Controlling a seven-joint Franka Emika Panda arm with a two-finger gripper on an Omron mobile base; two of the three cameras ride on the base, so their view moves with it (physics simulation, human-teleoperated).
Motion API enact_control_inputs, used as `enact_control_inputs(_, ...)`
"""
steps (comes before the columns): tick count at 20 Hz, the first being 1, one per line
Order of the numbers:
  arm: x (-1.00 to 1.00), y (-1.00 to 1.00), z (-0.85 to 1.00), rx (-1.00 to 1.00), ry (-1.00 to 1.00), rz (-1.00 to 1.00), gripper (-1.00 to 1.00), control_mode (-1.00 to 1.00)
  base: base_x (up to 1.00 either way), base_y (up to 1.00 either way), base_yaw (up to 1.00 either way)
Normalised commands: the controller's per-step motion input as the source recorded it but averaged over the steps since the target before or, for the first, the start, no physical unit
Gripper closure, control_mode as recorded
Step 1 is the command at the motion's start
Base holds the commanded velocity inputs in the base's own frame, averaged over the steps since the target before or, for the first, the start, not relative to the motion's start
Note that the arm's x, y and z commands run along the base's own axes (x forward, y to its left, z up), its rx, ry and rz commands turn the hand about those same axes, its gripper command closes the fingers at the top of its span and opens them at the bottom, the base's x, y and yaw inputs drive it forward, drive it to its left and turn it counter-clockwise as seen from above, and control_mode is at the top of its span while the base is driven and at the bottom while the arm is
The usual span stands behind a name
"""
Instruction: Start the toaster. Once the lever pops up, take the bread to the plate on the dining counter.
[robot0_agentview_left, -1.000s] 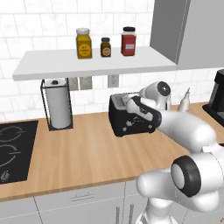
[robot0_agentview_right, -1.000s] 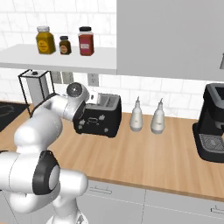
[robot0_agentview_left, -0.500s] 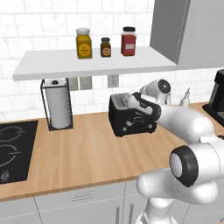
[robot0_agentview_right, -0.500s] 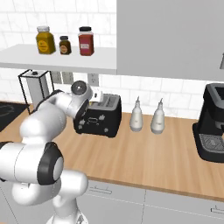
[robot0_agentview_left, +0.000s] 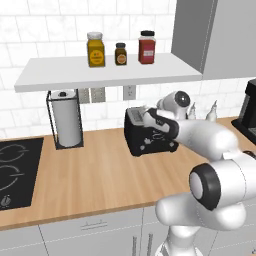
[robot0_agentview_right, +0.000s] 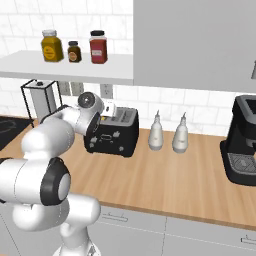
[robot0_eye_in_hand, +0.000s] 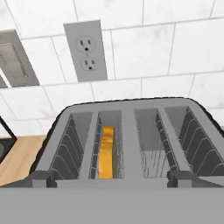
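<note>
The gripper (robot0_agentview_left: 146, 116) is held at the toaster (robot0_agentview_left: 149, 133), on the counter (robot0_agentview_left: 100, 175) near the back wall; whether its jaws are parted or closed cannot be told. The bread (robot0_eye_in_hand: 106, 151) is seated low in one slot. The lever should be pressed straight down, the toaster kept from sliding. Counted: one toaster, one slice, three jars (robot0_agentview_left: 120, 48), two bottles (robot0_agentview_right: 168, 132).

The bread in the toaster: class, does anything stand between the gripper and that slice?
Nothing visible does. The bread sits low in the toaster's left slot, open from above, and the gripper looks down onto it at a slant.
</note>
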Motion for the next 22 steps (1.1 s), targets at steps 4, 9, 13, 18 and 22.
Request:
enact_control_inputs(4, 0.01, 0.13, -0.02, 0.00, 0.00, -0.03, -1.00, -1.00, 0.00, 0.00, 0.00)
enact_control_inputs(9, 0.12, 0.01, -0.11, 0.00, 0.00, 0.00, -1.00, -1.00, 0.00, 0.00, 0.00)
enact_control_inputs(13, 0.11, -0.01, -0.12, 0.00, 0.00, 0.05, -1.00, -1.00, 0.00, 0.00, 0.00)
enact_control_inputs(18, 0.09, -0.05, -0.18, 0.00, 0.00, 0.07, -1.00, -1.00, 0.00, 0.00, 0.00)
enact_control_inputs(22, 0.00, -0.09, -0.08, 0.00, 0.00, 0.01, -1.00, -1.00, 0.00, 0.00, 0.00)
